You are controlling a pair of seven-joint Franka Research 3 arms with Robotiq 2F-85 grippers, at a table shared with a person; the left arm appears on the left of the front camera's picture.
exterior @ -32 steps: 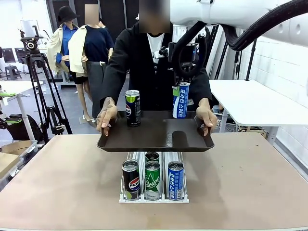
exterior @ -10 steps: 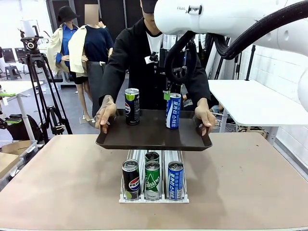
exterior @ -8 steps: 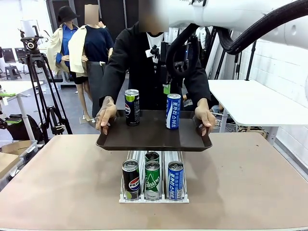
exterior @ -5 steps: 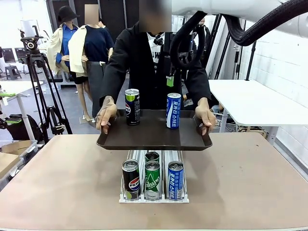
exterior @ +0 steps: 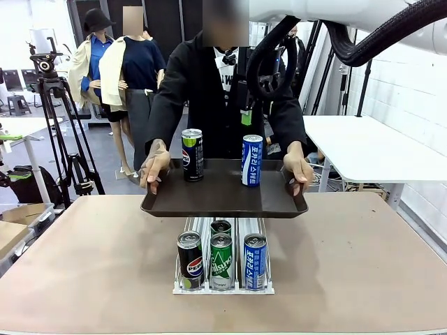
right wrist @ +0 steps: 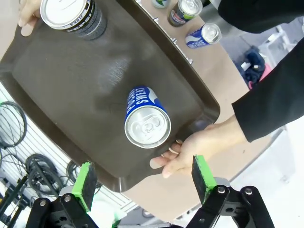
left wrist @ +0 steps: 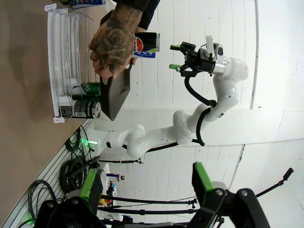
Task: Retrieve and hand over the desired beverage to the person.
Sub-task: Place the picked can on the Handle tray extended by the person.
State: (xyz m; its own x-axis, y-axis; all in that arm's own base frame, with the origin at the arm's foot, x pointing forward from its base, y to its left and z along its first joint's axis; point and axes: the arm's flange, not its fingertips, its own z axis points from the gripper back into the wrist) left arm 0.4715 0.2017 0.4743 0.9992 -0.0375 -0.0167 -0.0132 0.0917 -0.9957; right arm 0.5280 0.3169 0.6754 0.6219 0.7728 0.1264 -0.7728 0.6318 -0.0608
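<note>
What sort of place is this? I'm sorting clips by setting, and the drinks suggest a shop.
Probably a robotics lab or studio staged as a drinks counter, not a shop: a camera tripod stands behind, the cans sit in a small rack on a bare table, and a white robot arm reaches over.

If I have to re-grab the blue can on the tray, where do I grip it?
Grip the blue can around its upper body, coming straight down from above: it stands upright on the tray, with the open right gripper above it and free space on its sides.
</note>
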